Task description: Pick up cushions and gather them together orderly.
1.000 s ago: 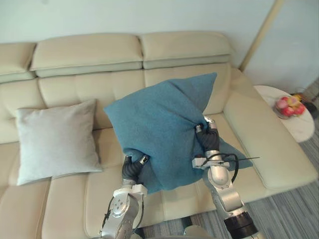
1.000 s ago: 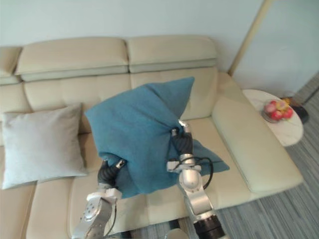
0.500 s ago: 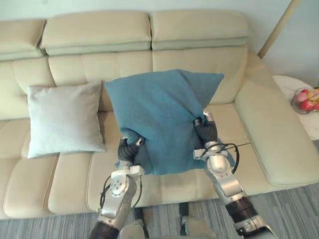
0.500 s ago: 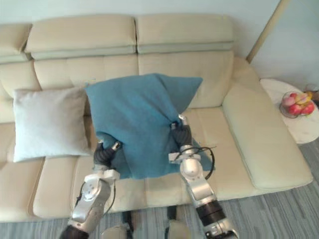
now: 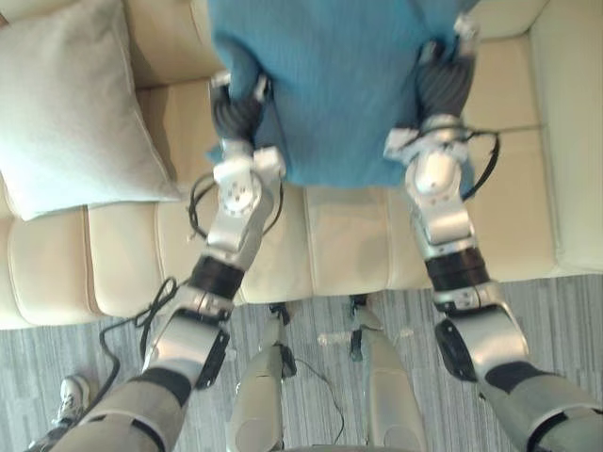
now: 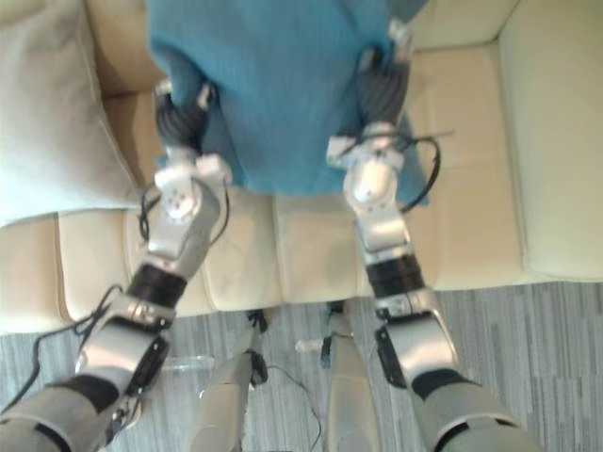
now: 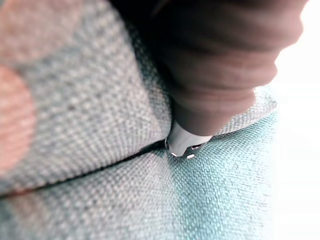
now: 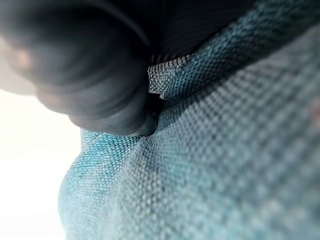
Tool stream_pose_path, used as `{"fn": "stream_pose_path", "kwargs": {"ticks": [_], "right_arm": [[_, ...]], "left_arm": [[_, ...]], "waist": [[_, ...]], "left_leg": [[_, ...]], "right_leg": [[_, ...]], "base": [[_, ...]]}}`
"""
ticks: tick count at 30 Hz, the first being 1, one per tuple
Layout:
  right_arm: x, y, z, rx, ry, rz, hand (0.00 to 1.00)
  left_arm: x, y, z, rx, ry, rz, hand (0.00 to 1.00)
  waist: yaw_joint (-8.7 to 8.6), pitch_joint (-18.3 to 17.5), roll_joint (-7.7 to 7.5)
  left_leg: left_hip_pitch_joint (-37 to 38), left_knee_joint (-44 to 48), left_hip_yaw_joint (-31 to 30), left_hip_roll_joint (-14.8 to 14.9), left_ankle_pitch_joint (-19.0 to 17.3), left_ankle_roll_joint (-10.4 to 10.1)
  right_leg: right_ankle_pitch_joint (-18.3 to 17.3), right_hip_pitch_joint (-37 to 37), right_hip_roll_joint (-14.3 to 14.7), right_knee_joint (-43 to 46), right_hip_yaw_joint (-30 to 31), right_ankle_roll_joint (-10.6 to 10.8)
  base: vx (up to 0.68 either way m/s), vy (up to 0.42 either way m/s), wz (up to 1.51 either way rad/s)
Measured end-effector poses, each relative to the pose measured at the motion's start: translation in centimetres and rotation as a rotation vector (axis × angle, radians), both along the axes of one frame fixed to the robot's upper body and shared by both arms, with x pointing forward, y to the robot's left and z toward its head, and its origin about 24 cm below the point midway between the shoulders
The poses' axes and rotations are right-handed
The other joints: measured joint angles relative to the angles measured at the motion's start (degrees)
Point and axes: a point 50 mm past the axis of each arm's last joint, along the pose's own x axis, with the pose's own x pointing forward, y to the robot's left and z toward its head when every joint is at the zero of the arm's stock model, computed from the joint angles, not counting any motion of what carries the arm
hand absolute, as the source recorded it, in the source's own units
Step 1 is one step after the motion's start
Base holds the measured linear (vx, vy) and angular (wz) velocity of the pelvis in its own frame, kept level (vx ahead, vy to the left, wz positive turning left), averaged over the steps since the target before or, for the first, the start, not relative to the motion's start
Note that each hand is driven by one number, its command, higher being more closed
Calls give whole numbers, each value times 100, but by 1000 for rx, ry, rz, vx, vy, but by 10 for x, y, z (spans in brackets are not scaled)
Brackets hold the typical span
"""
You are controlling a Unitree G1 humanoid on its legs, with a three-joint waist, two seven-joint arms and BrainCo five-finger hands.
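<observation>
Holding your plump teal woven cushion above the middle of the sofa seat, left hand and right hand sunk into its sides, both gripping its cloth, pale grey cushion at the seat's left end.

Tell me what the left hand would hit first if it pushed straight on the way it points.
The blue cushion that it grips: the left hand points into its cloth. Past that, probably the cream sofa, though depth is unclear.

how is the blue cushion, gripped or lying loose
Gripped: the left hand and right hand each pinch one side of the blue cushion, cloth bunched in their grip. Whether it touches the sofa, cannot tell.
</observation>
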Motion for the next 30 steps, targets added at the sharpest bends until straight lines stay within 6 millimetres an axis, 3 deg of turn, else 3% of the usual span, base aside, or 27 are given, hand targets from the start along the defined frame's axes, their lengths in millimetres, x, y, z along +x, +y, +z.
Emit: {"fn": "stream_pose_path", "kwargs": {"ticks": [2,5,6,10,13,18,21,27,28,30], "right_arm": [[-1,0,20,37,-35,-26,100],[-2,2,38,57,-64,-39,100],[-4,5,47,53,-80,-50,0],[-9,8,76,43,-123,-76,0],[0,2,70,48,-60,-95,0],[11,3,58,72,26,2,0],[5,-5,57,107,4,82,0],[0,-29,29,128,-9,137,0],[-8,-35,21,82,-31,148,0],[-17,-42,9,43,-50,161,0]], "left_arm": [[-2,-3,25,-26,-53,33,100],[-7,-2,45,-69,-98,50,100],[-9,-2,52,-99,-111,66,0],[-11,9,68,-218,-121,108,0],[-3,10,57,-262,-55,101,0],[15,20,17,-326,88,66,0],[18,30,4,-340,107,35,0],[21,68,-43,-328,187,71,0],[18,86,-63,-321,210,103,0],[10,107,-83,-301,230,139,0]], "waist": [[14,4,7],[31,26,48],[45,41,77],[168,67,124],[178,86,147],[152,114,147],[61,120,138],[-100,162,69],[-99,165,64],[-105,170,55]], "left_leg": [[-325,0,-44,-22,74,4],[-668,-2,-165,-25,181,-26],[-842,-2,-207,-32,218,-78],[-1462,-8,-337,-96,262,-178],[-1686,-5,-446,-188,397,-122],[-1683,-6,-476,-218,403,-144],[-1653,-10,-77,-167,92,-365],[-1093,-7,147,-158,163,-127],[-833,-6,169,-140,163,-123],[-519,-5,235,-101,102,-47]], "right_leg": [[-22,-347,-44,120,-35,-23],[-43,-686,-83,239,-120,-54],[-80,-881,-120,343,-165,-78],[-234,-1664,-260,830,-249,-172],[-451,-1967,-422,1209,-339,-189],[-541,-1996,-475,1333,-352,-164],[-559,-1981,-562,1338,-353,-180],[-645,-1369,-575,1264,-352,-87],[-660,-1080,-546,1172,-350,-71],[-663,-714,-484,1040,-347,-63]], "base": [[-32,-23,18],[-13,-27,22],[8,-36,26],[17,-55,27],[15,-106,40],[-11,-108,9],[-38,-77,10],[-19,-70,-4],[35,-91,-13],[64,-99,-22]]}}
